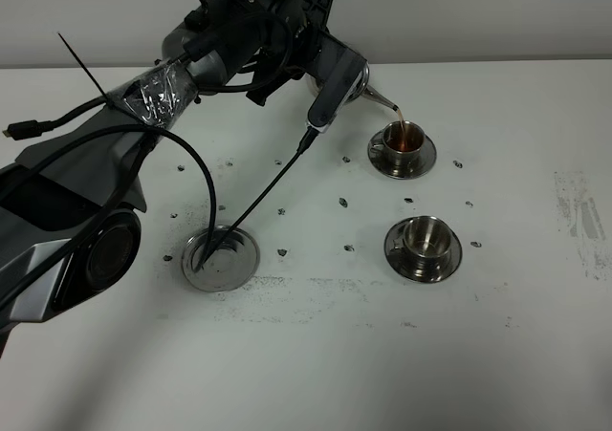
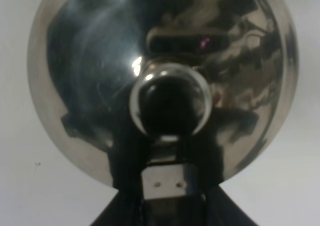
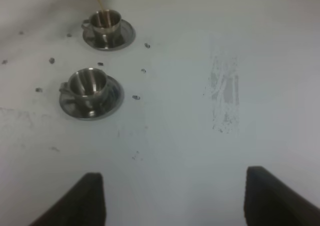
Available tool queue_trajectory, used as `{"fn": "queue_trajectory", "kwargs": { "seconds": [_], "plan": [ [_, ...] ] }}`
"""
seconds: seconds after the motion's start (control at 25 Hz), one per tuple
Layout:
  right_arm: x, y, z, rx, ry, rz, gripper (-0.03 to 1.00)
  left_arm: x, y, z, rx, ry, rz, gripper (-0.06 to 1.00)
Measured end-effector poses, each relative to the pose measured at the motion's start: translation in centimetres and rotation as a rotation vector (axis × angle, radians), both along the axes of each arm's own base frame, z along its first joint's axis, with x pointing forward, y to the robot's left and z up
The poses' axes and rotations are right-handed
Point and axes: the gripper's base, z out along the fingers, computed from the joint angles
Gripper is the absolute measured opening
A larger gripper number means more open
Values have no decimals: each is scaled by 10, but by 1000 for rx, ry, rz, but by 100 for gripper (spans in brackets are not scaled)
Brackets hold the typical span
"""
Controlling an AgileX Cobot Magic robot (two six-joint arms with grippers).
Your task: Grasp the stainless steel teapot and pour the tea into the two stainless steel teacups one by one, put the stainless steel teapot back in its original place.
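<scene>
The stainless steel teapot hangs tilted at the back of the table, with my left gripper shut on its handle. A brown stream runs from its spout into the far teacup, which holds dark tea. The near teacup stands on its saucer with no tea showing in it. In the left wrist view the teapot's domed lid and knob fill the picture above the left gripper. My right gripper is open over bare table, apart from the far teacup and the near teacup.
The flat empty saucer lies left of centre, with a black cable from the left arm hanging over it. Small dark marks dot the white table around the cups. A scuffed patch lies right of the cups.
</scene>
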Motion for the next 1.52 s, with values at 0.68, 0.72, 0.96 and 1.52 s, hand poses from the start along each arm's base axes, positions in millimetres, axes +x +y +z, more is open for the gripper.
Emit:
{"fn": "queue_trajectory", "kwargs": {
  "seconds": [0.68, 0.72, 0.96, 1.52],
  "plan": [
    [0, 0, 0, 0, 0, 0, 59, 0, 0, 1, 9, -11, -12, 20],
    [0, 0, 0, 0, 0, 0, 59, 1, 0, 1, 9, -13, -13, 20],
    [0, 0, 0, 0, 0, 0, 59, 1, -1, 1, 9, -22, -18, 20],
    [0, 0, 0, 0, 0, 0, 59, 1, -1, 2, 9, -26, -19, 20]
  ]
}}
